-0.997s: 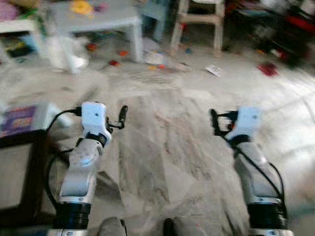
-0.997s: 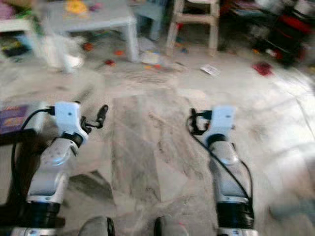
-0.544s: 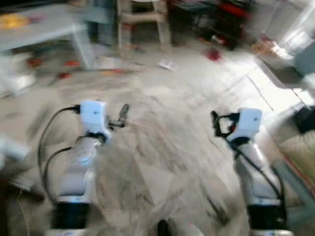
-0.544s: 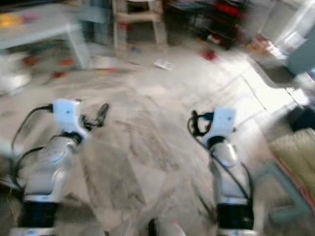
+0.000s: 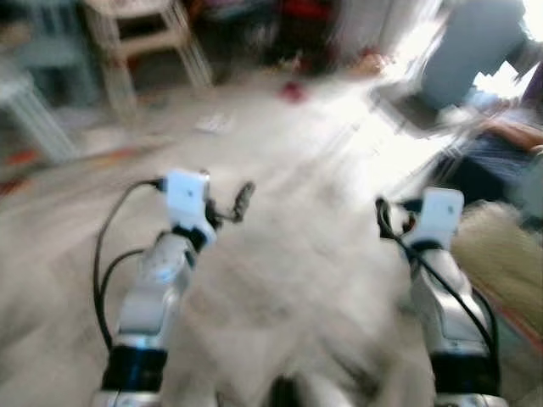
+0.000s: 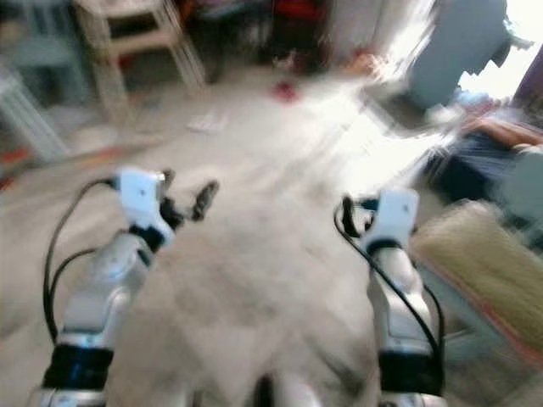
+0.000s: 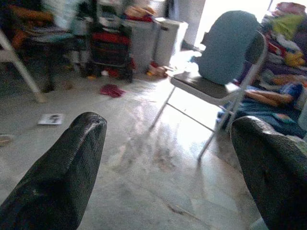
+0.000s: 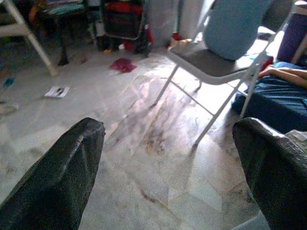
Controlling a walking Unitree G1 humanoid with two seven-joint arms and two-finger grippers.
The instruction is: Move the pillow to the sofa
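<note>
**Both grippers spread and empty over the marble floor**

The left gripper [image 7: 163,182] is held out at waist height with its two black fingers [image 7: 57,177] wide apart and nothing between them. The right gripper [image 8: 168,182] matches it, fingers [image 8: 53,182] just as far apart, also empty. Both hang above the pale veined floor [image 8: 144,143], well apart from each other.

Beyond them stands a folding chair [image 8: 211,62] with a blue-grey pillow [image 8: 235,26] propped upright on its seat against the back. Just beside the chair, a person's arm [image 8: 283,73] lies on dark blue cloth [image 8: 268,100]. Farther off, a red rag [image 8: 123,64] and a paper [image 8: 57,91] lie on the floor near a dark rack [image 7: 109,48]. The head views are blurred.
</note>
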